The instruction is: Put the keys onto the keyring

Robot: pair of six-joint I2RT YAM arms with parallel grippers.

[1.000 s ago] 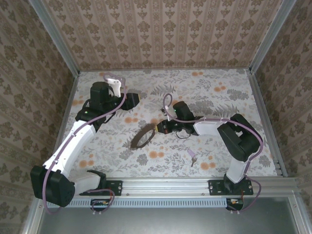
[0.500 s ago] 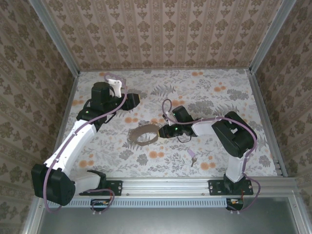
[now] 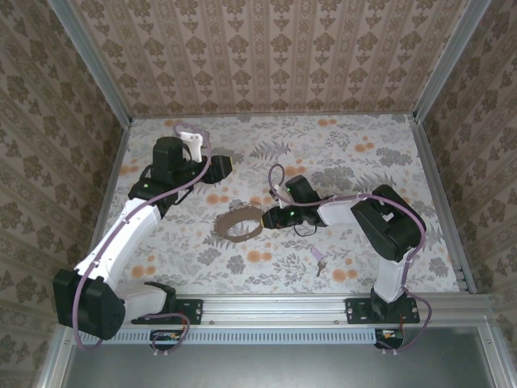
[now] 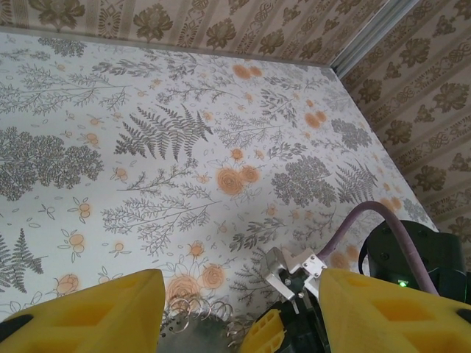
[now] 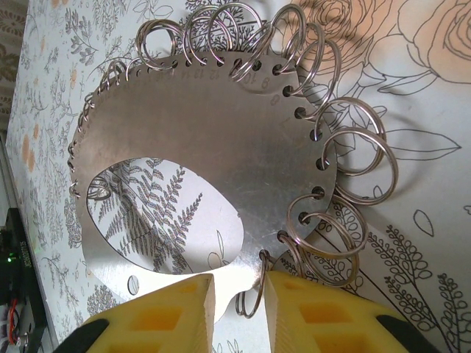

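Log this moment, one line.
left jaws open, empty | right jaws slightly apart astride a split ring on keyring | key loose on table

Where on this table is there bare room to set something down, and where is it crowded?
Bare: the far right of the table, between the back wall and the right arm; also the near strip between the left arm and the key. Crowded: the middle, where the right gripper meets the keyring plate, with the left gripper just beyond.

Keyring disc [image 4: 202,331] cut off at left wrist view's bottom edge, pink-headed key [image 3: 320,260] too small for detail from above
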